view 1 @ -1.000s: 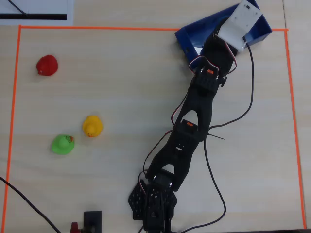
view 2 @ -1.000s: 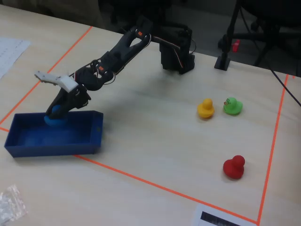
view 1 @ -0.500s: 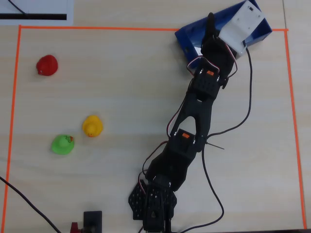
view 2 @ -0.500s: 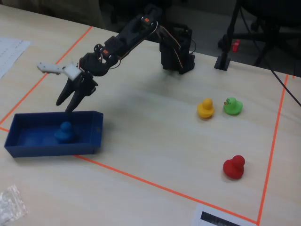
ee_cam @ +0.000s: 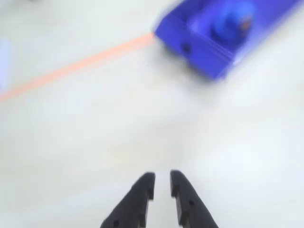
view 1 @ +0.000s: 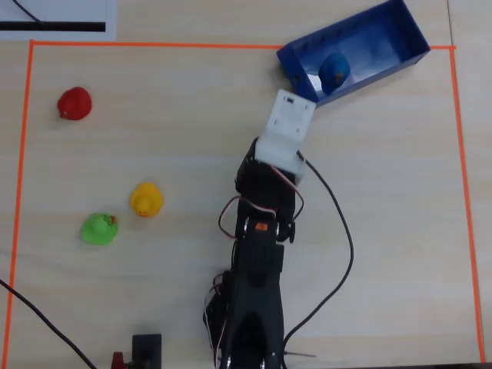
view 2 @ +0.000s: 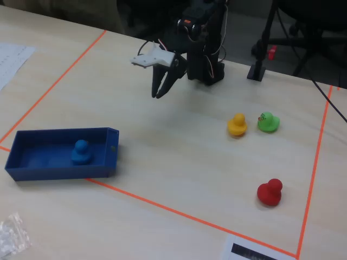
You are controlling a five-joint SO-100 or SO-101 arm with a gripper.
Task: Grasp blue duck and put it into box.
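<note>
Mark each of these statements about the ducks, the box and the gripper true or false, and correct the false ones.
1. The blue duck sits inside the box. True.
2. The gripper holds the yellow duck. False: it holds nothing, and the yellow duck stands on the table.
3. The green duck stands beside the yellow duck. True.
4. The red duck is in the box. False: it stands on the table, far from the box.

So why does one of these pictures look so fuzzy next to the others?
The wrist view is smeared and washed out: the box and blue duck have soft edges, and the table looks overexposed. The overhead view and the fixed view are sharp, with even light and faint shadows.
</note>
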